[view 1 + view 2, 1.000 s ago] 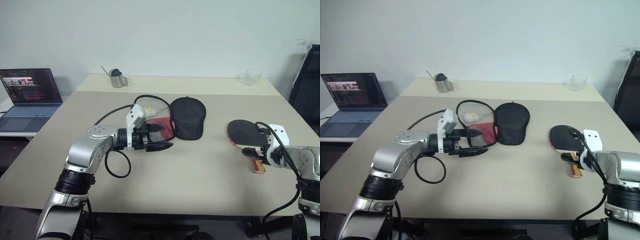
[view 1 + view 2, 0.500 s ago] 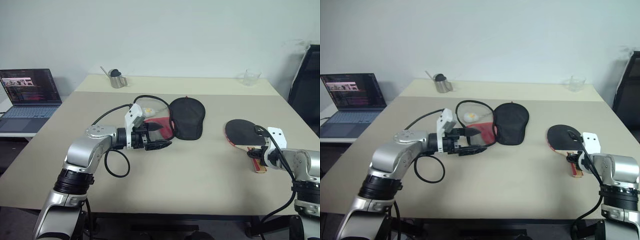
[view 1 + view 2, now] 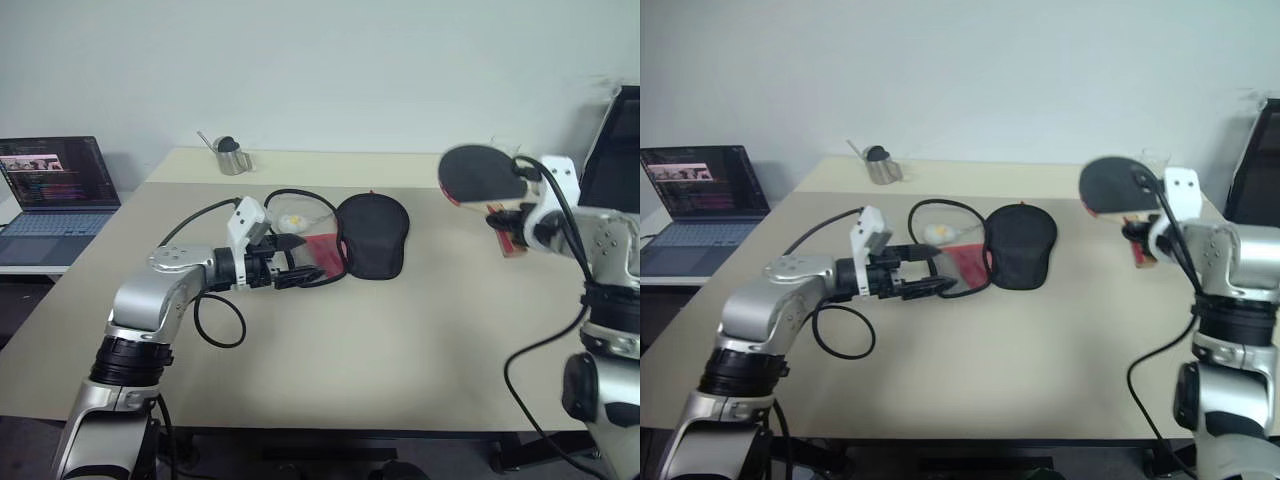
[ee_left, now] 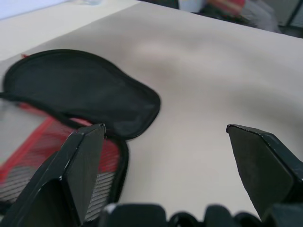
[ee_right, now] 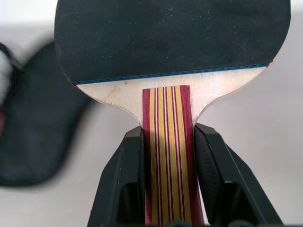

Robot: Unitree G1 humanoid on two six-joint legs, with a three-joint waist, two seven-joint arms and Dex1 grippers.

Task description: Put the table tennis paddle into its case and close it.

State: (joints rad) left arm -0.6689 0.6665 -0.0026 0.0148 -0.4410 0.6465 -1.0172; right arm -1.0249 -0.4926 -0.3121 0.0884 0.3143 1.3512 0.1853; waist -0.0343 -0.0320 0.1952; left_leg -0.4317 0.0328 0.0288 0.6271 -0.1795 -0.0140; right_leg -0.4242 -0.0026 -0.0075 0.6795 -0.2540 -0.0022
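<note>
The desk (image 3: 420, 330) has broad bare surface between the two arms and toward its near edge. The case (image 3: 372, 232) lies unzipped near the middle, its black flap spread flat beside the red mesh half. The left tool (image 3: 290, 268) hovers just at the mesh half, jaws spread wide and holding nothing. The right tool (image 5: 168, 156) is clamped on the striped handle of the table tennis paddle (image 3: 482, 175), held in the air above the desk's right side, well apart from the case.
</note>
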